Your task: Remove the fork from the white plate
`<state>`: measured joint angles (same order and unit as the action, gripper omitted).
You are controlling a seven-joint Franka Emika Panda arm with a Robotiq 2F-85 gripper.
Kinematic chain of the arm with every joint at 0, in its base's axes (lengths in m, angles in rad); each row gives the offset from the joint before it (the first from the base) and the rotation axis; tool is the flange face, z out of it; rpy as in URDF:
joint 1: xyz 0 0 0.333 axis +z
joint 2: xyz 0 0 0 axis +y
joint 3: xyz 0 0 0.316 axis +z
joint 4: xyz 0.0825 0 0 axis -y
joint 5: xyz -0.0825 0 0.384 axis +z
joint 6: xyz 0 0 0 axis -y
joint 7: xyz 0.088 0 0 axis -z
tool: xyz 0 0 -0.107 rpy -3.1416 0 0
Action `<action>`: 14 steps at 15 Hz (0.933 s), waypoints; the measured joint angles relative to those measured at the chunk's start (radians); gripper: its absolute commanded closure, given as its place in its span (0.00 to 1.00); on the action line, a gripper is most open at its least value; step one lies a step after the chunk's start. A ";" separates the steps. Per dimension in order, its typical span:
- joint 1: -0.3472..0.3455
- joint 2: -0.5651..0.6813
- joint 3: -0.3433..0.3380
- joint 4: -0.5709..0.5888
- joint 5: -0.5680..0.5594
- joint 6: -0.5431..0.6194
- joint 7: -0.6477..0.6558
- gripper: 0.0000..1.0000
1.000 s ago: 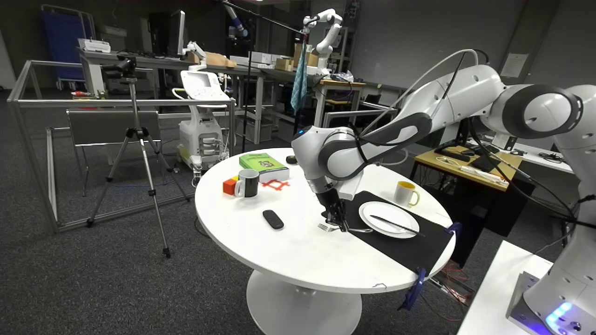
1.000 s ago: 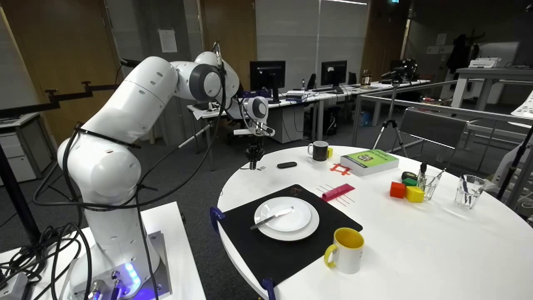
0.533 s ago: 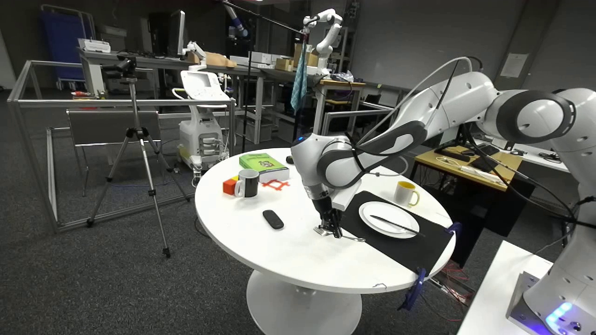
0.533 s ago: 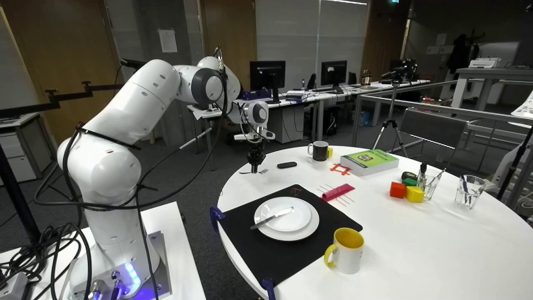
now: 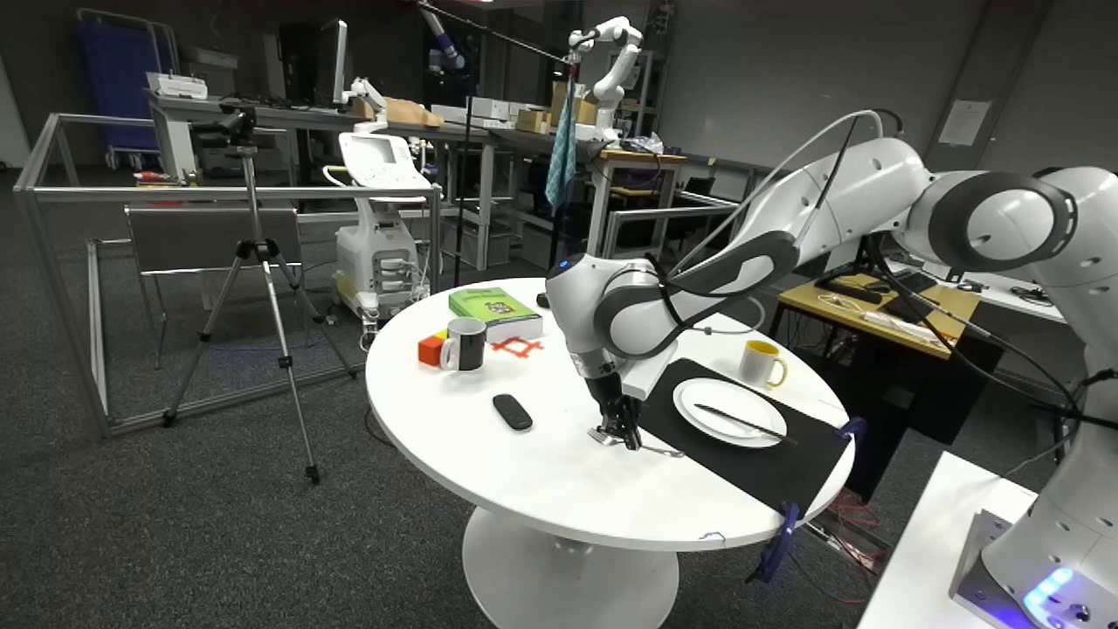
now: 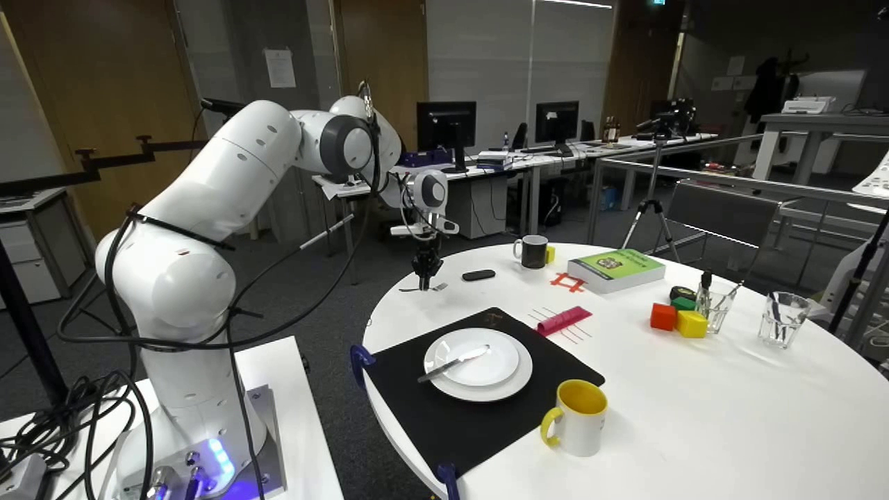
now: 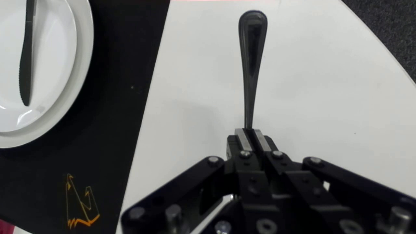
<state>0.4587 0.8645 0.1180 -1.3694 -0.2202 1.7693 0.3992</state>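
In the wrist view my gripper (image 7: 249,130), jaws pinching the fork (image 7: 251,58), has tabletop (image 7: 318,91) spreading from the black mat (image 7: 120,74), left, to its own rim, upper right. Upper left: the white plate (image 7: 84,45).

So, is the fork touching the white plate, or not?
Apart. In the wrist view, a strip of black mat and white tabletop lie between the white plate and the fork.
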 measured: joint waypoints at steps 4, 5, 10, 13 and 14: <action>0.007 0.025 -0.005 0.000 -0.002 0.009 0.000 0.99; 0.011 0.030 -0.010 0.000 -0.003 0.014 0.000 0.99; 0.032 0.045 -0.031 0.001 -0.014 0.055 0.026 0.99; 0.049 0.048 -0.049 0.001 -0.020 0.091 0.054 0.99; 0.053 0.048 -0.052 0.001 -0.024 0.102 0.064 0.99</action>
<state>0.5122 0.9127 0.0660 -1.3688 -0.2440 1.8712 0.4632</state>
